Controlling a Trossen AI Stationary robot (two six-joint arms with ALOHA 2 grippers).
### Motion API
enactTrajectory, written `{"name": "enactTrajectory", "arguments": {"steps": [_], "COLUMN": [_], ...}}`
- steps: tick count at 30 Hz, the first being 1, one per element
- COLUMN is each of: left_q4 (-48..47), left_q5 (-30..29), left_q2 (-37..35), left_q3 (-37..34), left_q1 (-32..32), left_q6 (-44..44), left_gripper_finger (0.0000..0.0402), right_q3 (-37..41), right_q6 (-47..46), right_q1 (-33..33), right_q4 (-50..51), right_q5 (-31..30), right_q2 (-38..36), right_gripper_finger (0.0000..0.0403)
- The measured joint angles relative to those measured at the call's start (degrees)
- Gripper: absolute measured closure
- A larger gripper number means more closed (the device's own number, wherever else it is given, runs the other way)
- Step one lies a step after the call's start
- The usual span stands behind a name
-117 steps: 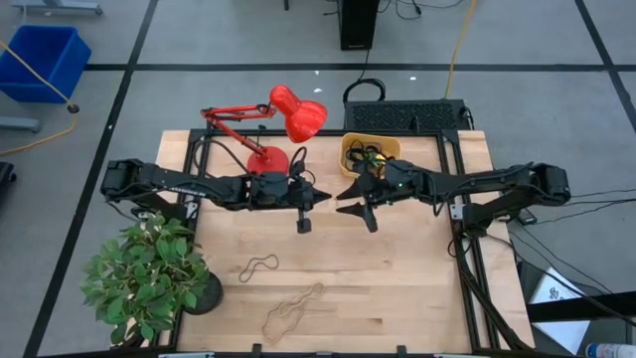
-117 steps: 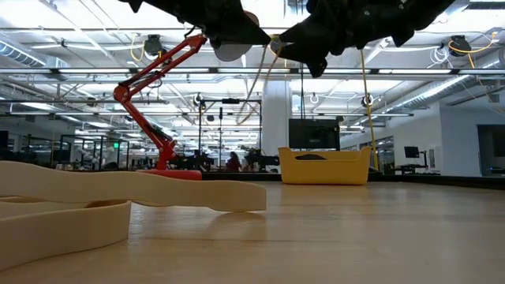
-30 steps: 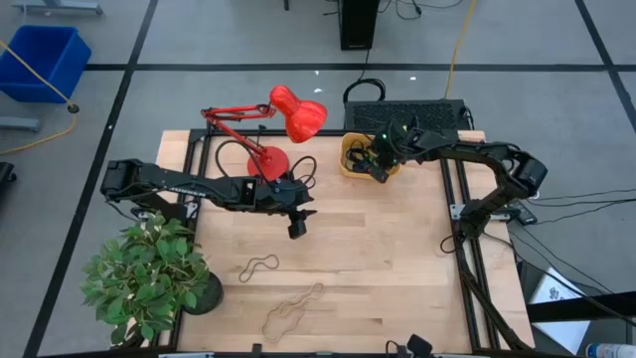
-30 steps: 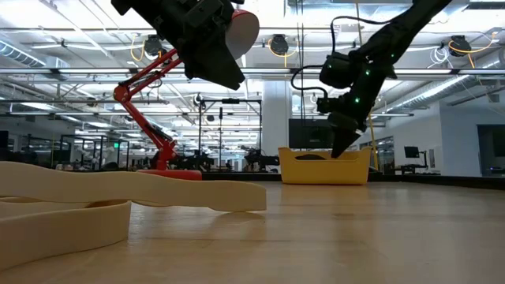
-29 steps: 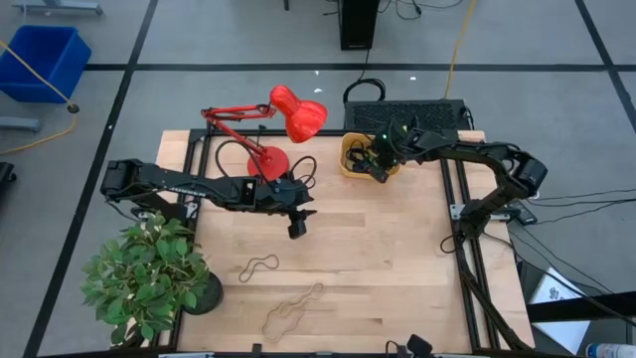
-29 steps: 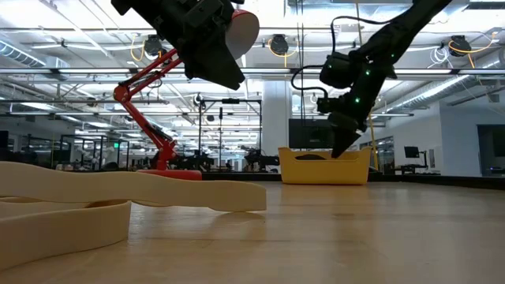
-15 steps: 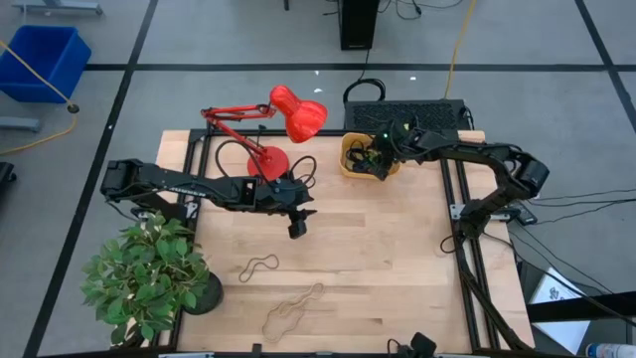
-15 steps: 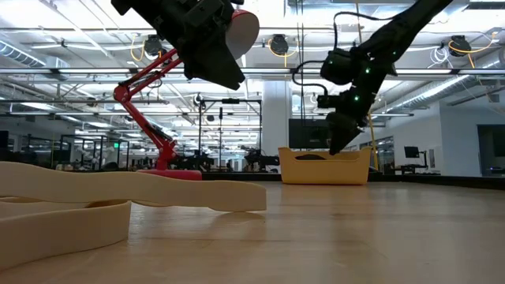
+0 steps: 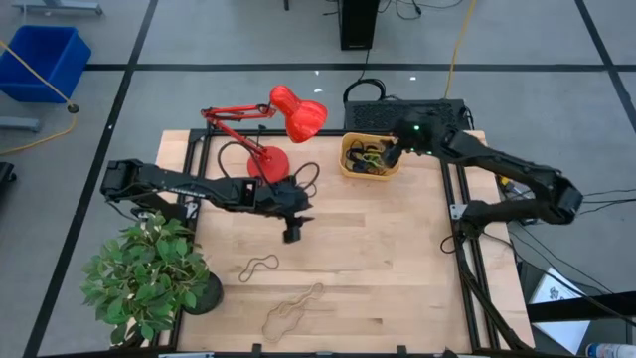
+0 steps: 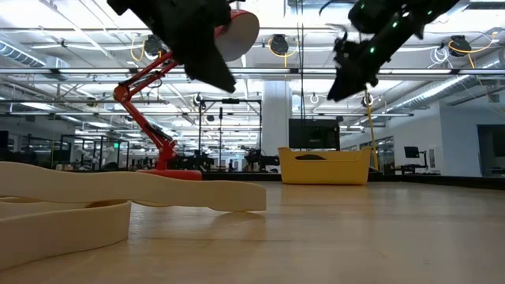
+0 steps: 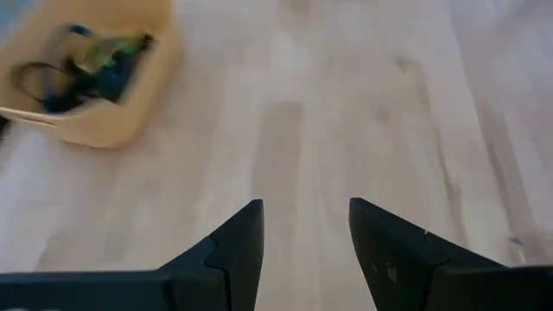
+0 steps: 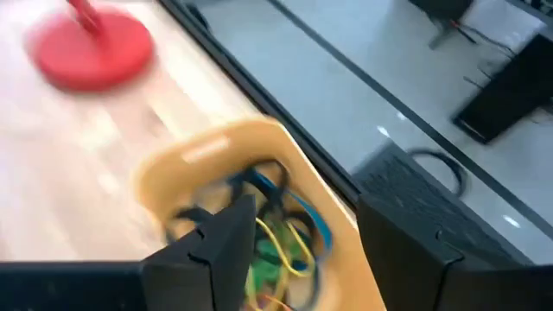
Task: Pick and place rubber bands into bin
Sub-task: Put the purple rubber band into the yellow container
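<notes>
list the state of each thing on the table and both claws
bin: upright at the table's far edge, holding a tangle of bands
rubber bands in the bin: piled loosely, not gripped
dark band: flat on the wood, untouched
tan bands: lying loose near the front edge
lamp: standing, head bent down
left claw: open, empty
right claw: open, empty, above the bin

The small yellow-orange plastic bin (image 9: 370, 157) holds thin stretchy rubber bands (image 12: 278, 231) in blue, green, yellow and black. The bendy metal desk lamp (image 9: 281, 117) is bright red. The wooden table (image 9: 397, 259) is pale tan.
</notes>
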State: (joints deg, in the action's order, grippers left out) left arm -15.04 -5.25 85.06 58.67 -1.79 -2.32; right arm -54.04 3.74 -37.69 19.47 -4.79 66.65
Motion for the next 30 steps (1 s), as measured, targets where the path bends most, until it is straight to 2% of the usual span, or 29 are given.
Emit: {"name": "enactTrajectory", "arguments": {"steps": [4, 10, 19, 25, 30], "left_q4": [-8.9, -18.9, -23.6, -24.4, -25.0], "left_q5": [3.0, 2.9, 2.7, 4.1, 6.1], "left_q2": [0.0, 1.3, 8.2, 14.9, 17.6], "left_q3": [0.0, -0.1, -0.1, -0.1, 0.3], "left_q1": [-2.0, -6.5, -12.0, -12.7, -12.7], "left_q6": [0.9, 0.8, 1.2, 1.8, 2.0], "left_gripper_finger": [0.0224, 0.0224, 0.0225, 0.0225, 0.0225], "right_q3": [0.0, 0.0, 0.0, 0.0, 0.0], "right_q6": [-3.5, -5.2, -6.0, -5.9, -5.5], "right_q1": [0.0, 0.1, 1.2, 2.9, 3.9], "right_q4": [0.0, 0.0, -1.4, -4.1, -4.7], "right_q5": [3.5, 3.6, 3.6, 3.6, 3.6], "right_q2": [-4.7, -7.9, -7.3, -6.6, -6.5], "right_gripper_finger": [0.0208, 0.0208, 0.0209, 0.0213, 0.0211]}}
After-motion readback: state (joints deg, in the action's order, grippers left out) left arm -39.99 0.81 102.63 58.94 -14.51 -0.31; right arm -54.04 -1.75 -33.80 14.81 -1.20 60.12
